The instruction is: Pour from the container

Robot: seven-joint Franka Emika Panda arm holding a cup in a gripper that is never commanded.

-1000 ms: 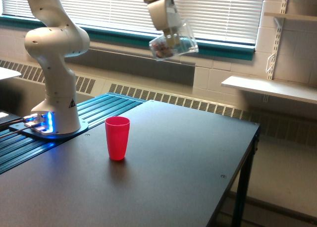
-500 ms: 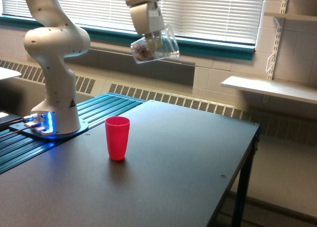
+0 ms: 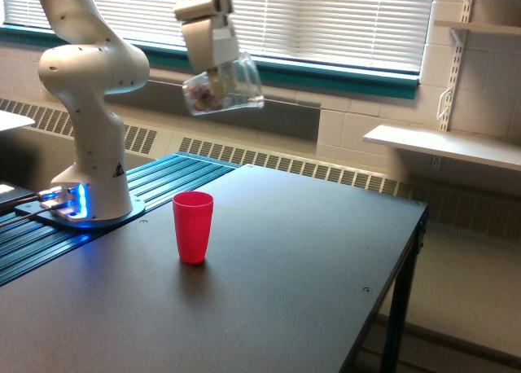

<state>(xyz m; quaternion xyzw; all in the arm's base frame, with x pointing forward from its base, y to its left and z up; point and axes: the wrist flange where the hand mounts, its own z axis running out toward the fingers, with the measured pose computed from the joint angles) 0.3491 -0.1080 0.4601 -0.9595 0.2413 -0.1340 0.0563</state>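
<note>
The white arm's gripper (image 3: 218,73) hangs high above the dark tabletop (image 3: 309,267), its jaws pinching the clear see-through plastic cup (image 3: 224,88), which lies tilted nearly on its side between them with small reddish-brown bits gathered at its lower end. Well below the jaws and slightly toward the exterior view's left, an opaque red plastic cup (image 3: 193,226) stands upright. Judging by this, the carry looks nearly done; no bits are seen falling, so lowering over the red cup and pouring remain.
</note>
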